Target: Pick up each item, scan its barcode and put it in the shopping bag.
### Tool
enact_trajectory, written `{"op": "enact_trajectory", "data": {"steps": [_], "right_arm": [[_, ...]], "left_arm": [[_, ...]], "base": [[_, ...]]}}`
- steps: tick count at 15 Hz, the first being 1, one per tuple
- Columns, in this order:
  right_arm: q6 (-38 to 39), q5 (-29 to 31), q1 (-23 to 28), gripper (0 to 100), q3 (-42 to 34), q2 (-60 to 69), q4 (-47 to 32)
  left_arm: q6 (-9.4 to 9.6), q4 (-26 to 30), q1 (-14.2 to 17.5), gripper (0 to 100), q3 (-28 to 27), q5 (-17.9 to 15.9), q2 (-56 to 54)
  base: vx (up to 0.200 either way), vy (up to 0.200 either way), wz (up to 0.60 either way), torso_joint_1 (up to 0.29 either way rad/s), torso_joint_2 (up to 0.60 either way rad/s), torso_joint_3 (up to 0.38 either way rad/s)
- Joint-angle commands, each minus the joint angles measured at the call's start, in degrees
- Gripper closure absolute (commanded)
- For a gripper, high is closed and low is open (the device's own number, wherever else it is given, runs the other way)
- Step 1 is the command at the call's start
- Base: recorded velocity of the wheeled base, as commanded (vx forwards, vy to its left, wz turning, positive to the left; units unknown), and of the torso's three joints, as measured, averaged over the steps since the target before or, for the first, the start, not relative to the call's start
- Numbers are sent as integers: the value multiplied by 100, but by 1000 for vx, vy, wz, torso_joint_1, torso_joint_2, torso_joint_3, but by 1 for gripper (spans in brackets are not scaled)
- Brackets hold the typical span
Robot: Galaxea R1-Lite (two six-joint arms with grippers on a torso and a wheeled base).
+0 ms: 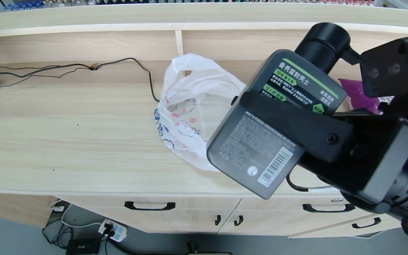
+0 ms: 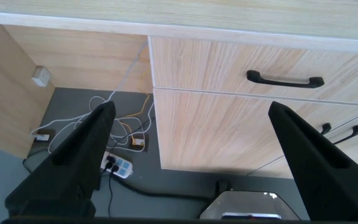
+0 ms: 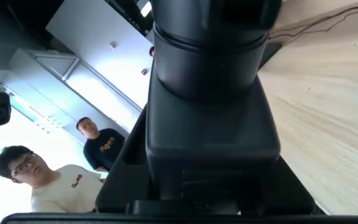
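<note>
Matte blk boxy right gripper, screw in side, blk cable, left gripper w/ blk wedge fingers

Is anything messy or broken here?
Nothing is spilled or broken. The shopping bag stands open on the counter. The dark bottle sits tilted in the right gripper, with its barcode showing.
</note>
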State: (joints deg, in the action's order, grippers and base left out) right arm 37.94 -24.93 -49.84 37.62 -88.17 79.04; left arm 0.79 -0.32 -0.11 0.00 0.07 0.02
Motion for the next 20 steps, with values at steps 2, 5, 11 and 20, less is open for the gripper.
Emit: {"op": "enact_trajectory", "data": {"steps": [2, 5, 11, 20], "right_arm": [[12, -29, -79, 100, 88, 116, 6], [12, -188, -149, 100, 88, 143, 6], [-278, -3, -53, 100, 96, -24, -21], [-3600, 1588, 1354, 100, 633, 20, -1594]], "left_arm": [[9, -12, 2, 0, 0, 1, -2], [70, -21, 11, 0, 0, 1, -2], [132, -3, 2, 0, 0, 1, -2], [114, 23, 2, 0, 0, 1, -2]], "base": [[0, 0, 0, 0, 0, 0], [0, 0, 0, 0, 0, 0], [0, 0, 0, 0, 0, 0], [0, 0, 0, 0, 0, 0]]}}
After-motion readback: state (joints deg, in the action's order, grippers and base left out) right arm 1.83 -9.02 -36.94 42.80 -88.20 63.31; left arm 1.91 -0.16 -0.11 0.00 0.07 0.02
